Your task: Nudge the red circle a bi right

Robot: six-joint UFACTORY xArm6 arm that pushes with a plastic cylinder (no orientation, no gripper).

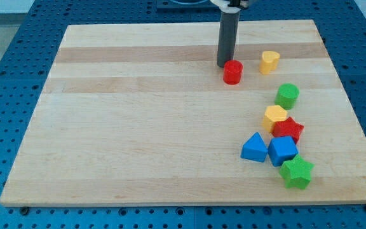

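The red circle [232,72], a short red cylinder, stands on the wooden board [138,114] toward the view's upper right. My tip [223,65] is at the lower end of the dark rod, right against the red circle's upper left side. A yellow heart block [270,62] lies to the red circle's right, a short gap away.
A green cylinder [287,95] lies lower right of the red circle. Below it sits a cluster: a yellow hexagon [274,116], a red star [288,130], a blue triangle [254,148], a blue cube [282,151] and a green star [296,173].
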